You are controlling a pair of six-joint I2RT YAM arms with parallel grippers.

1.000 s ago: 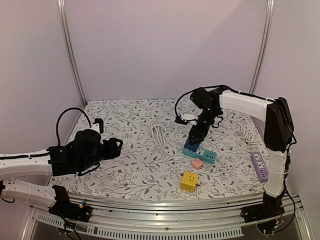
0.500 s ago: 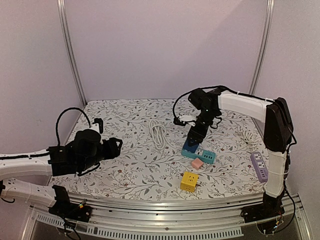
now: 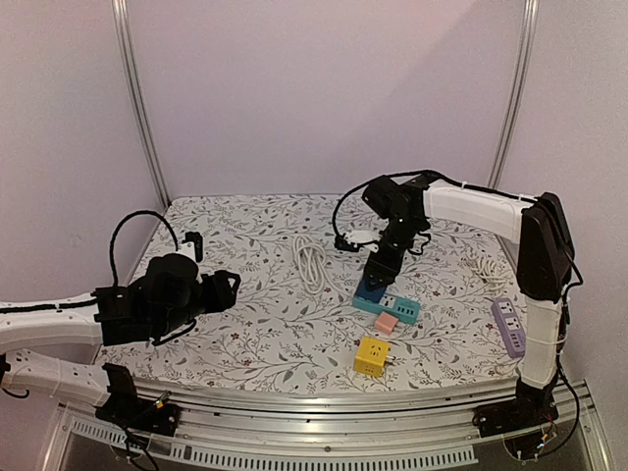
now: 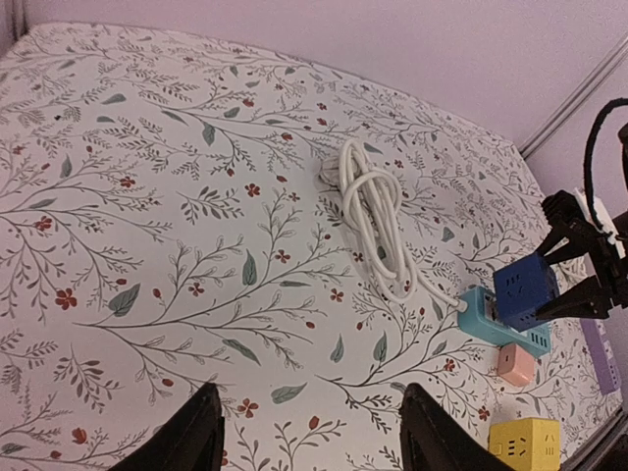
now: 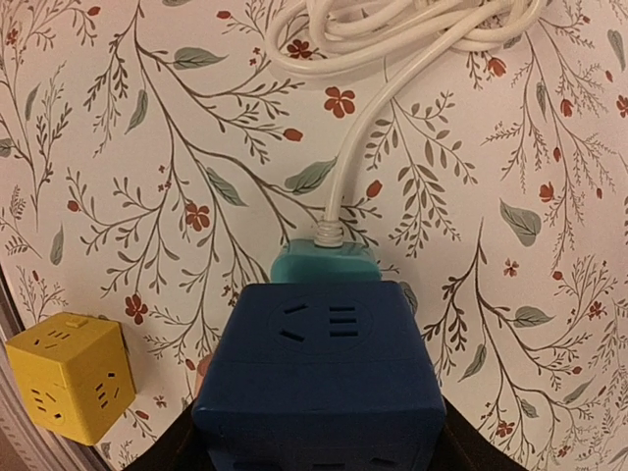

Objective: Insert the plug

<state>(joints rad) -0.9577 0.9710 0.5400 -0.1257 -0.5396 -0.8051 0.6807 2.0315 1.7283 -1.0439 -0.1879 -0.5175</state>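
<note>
Overhead, the right gripper (image 3: 381, 267) reaches down just to the right of the middle of the floral table (image 3: 245, 334), its jaws clamped on the blue cube plug (image 3: 370, 287). The plug sits on the cable end of the teal power strip (image 3: 392, 306); whether its prongs are seated cannot be told. A pink cube (image 3: 386, 322) lies just beside the strip at its 6 o'clock, and a yellow cube (image 3: 371, 355) lies near the pink one, again towards 6 o'clock. The white cable coil (image 3: 312, 260) lies at 10 o'clock from the strip. A purple power strip (image 3: 508, 326) lies well apart at 3 o'clock, by the table's right edge. The left gripper (image 3: 221, 289) hangs over the left side of the table, at 9 o'clock.

From the left wrist, its own fingers (image 4: 196, 437) stand apart with nothing between them. At 2 o'clock from them the blue cube plug (image 4: 525, 291) rests on the teal power strip (image 4: 481, 316), with the right arm's fingers (image 4: 574, 221) on either side of it.

From the right wrist, the plug (image 5: 324, 383) fills the lower middle, dark fingers (image 5: 186, 446) pressed against its sides. The teal strip's end (image 5: 326, 263) shows at the plug's 12 o'clock, with the white cable (image 5: 392, 59) running up from it. The yellow cube (image 5: 69, 388) lies at 9 o'clock.
</note>
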